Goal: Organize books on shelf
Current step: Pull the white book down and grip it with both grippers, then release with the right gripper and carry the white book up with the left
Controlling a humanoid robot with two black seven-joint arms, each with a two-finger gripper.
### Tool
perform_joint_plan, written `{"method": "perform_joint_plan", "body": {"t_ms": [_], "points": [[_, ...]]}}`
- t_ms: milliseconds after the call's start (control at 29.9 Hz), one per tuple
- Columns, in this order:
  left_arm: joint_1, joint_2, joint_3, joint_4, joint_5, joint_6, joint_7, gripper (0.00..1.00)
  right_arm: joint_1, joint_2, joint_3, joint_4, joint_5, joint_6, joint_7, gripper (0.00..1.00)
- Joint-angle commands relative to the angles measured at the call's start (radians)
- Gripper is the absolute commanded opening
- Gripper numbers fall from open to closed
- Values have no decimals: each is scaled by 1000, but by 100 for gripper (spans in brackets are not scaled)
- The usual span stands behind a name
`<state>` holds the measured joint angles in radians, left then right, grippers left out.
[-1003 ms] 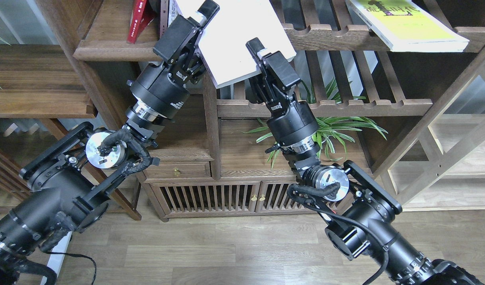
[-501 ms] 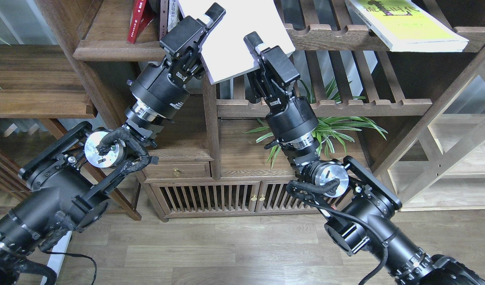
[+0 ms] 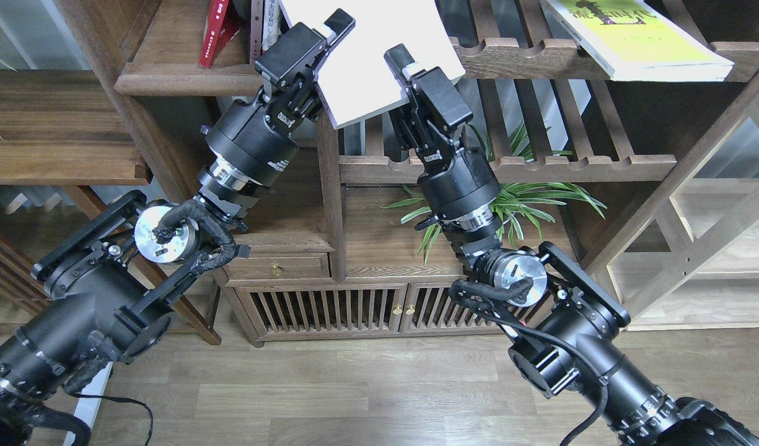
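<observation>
Head view: left gripper [image 3: 329, 37] and right gripper [image 3: 399, 69] both pinch the white book [image 3: 370, 56], which next needs standing upright on the shelf [image 3: 181, 77].

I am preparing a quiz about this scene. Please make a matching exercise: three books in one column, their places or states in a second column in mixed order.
Things:
1. red book
2. white book
3. yellow-green book

Places or states:
A. lying flat on the slatted rack, upper right
B. standing on the solid shelf, upper left
C. held at its left edge by the left tool and at its lower edge by the right tool

Pairs: 1-B, 2-C, 3-A
</observation>
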<state>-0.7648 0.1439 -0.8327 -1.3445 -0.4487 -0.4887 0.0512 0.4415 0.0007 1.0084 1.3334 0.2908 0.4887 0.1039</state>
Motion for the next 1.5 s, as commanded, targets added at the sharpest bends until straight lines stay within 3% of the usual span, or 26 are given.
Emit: {"method": "perform_joint_plan", "body": {"t_ms": [0,167,334,902,1136,1471], "points": [[-1,0,-3,-1,2,0,-1,3,-3,-1,10,0,1,0,2,35],[-1,8,-3,1,2,0,-1,3,-1,-10,19,0,-13,0,0,61],[2,13,-6,1,5,0,-2,3,-4,-30,22,-2,-41,0,2,72],[16,134,-2,-31,90,0,1,3,-15,-93,205,-26,-38,0,4,77],[16,278,-3,-116,148,0,4,3,-53,-120,216,-53,-38,0,4,78],[31,641,-45,-262,226,0,-5,2,-70,-122,207,-68,-38,0,4,80]]}}
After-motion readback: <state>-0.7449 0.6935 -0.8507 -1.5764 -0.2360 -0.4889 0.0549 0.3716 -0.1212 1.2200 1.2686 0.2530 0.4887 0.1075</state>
